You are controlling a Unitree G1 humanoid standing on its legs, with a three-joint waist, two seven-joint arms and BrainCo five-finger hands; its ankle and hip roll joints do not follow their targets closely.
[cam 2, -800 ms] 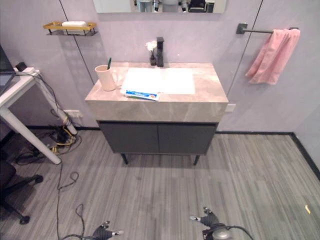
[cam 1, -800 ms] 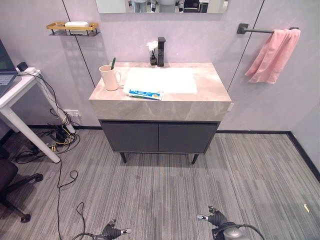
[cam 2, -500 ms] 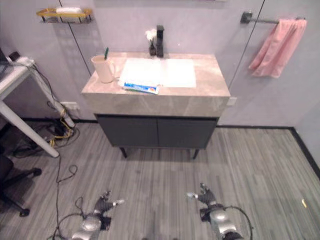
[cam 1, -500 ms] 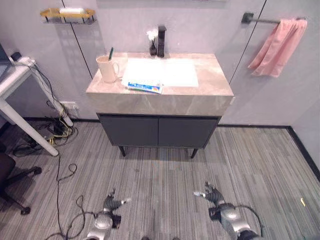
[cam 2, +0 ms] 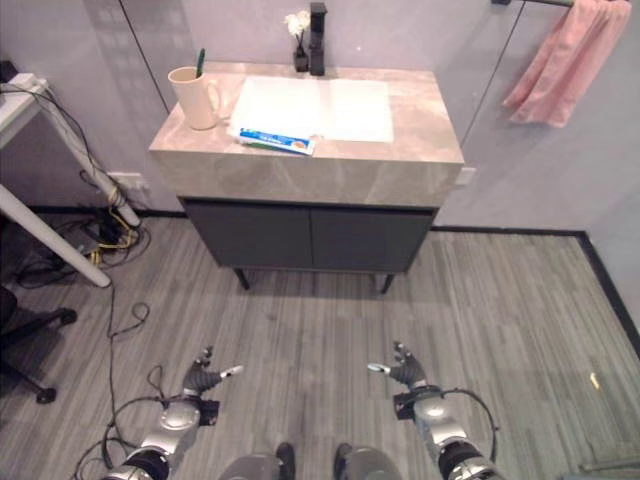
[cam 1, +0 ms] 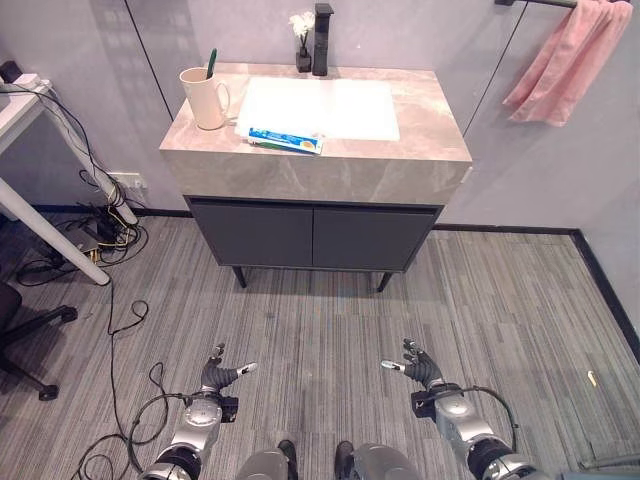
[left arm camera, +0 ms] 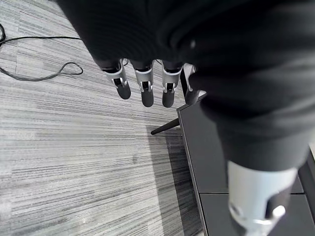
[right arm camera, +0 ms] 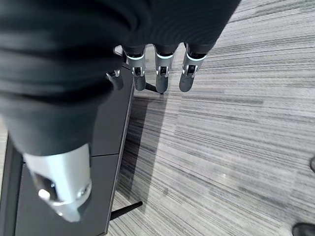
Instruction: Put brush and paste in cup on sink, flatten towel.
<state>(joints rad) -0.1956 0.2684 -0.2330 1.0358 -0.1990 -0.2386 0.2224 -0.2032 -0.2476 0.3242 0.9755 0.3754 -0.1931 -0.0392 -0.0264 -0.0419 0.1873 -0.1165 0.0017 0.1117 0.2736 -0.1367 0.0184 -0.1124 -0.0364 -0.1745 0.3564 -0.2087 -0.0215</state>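
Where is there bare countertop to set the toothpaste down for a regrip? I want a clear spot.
The marble counter is bare right of the white basin, and along the front edge right of the toothpaste. The left end is crowded: the cup holding the toothbrush stands there, the toothpaste just beside it. Vase and faucet fill the back.

Open floor [cam 1: 320, 330] before vanity [cam 1: 315, 235]; counter right of basin [cam 1: 320, 108] bare; cup [cam 1: 203, 97], paste [cam 1: 285, 140] crowd left.
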